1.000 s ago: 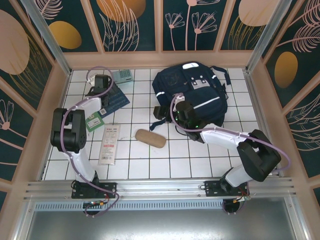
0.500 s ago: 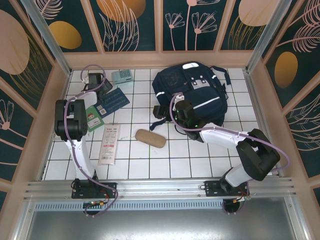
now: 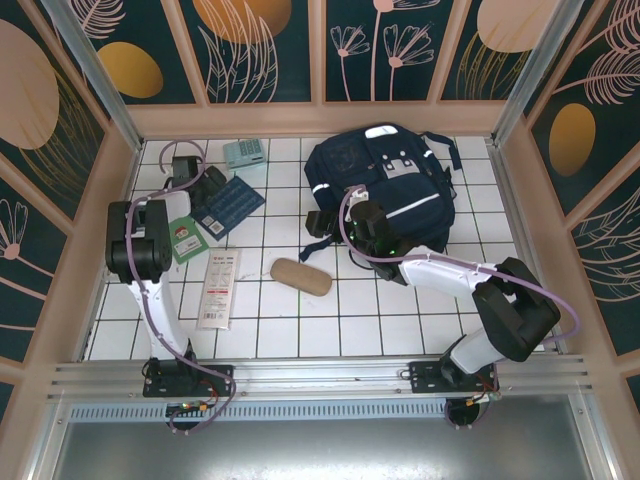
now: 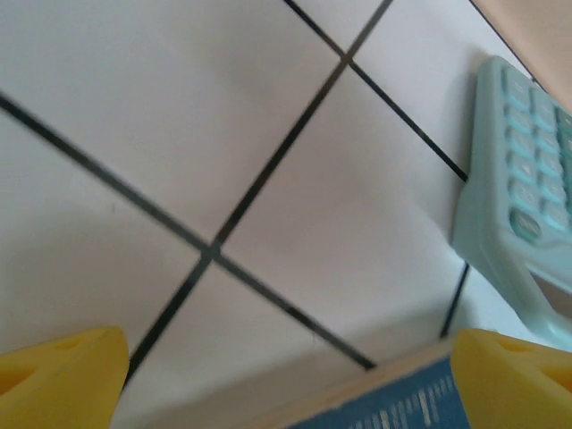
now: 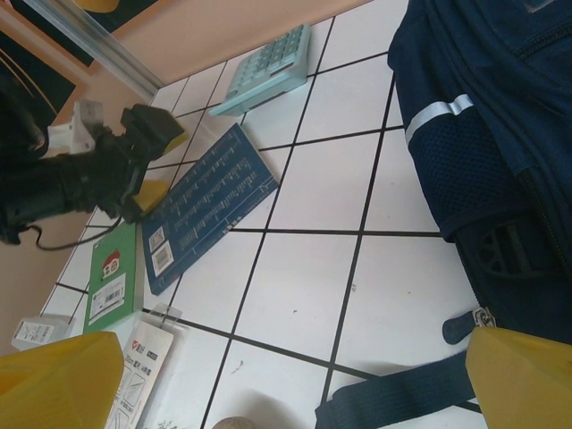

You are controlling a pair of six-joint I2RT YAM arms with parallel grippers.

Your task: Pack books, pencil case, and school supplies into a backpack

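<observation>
You brought the left jaws, wide apart, down astride the edge of the blue book [image 4: 402, 407], seemingly ready to grasp; the right jaws stayed apart, empty.

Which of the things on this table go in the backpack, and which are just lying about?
For the packing: backpack, blue book, green book, calculator, white packet, pencil case.
Just surroundings: tiled table, patterned walls.
</observation>
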